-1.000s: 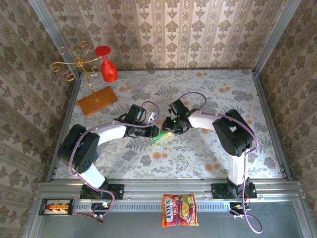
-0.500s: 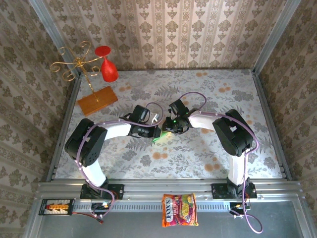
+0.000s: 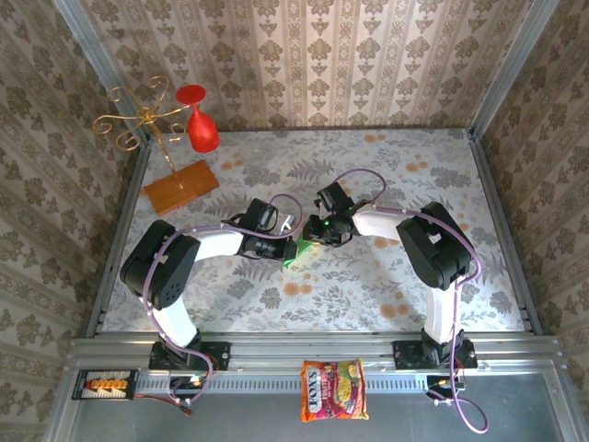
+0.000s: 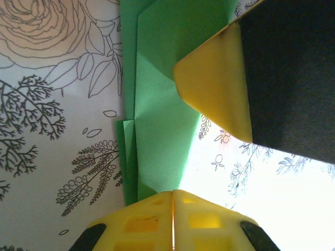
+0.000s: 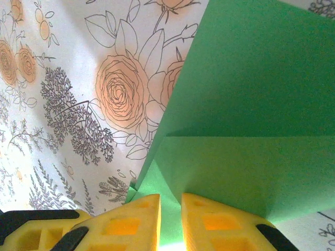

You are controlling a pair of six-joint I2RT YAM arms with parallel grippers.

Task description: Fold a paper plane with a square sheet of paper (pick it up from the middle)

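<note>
Paper sheet (image 3: 296, 254): green, part-folded, at centre of table (image 3: 396, 175), between both arms.
Left gripper (image 4: 172, 194): fingers pressed together, pinching sheet's layered edge.
Right gripper (image 5: 170, 203): narrow gap, nothing clamped in it.
Handling, judged: very light, limp, slippery on pads, tears and creases easily.
Hold at multi-layer fold with light pinch. Avoid opposing pull.
</note>
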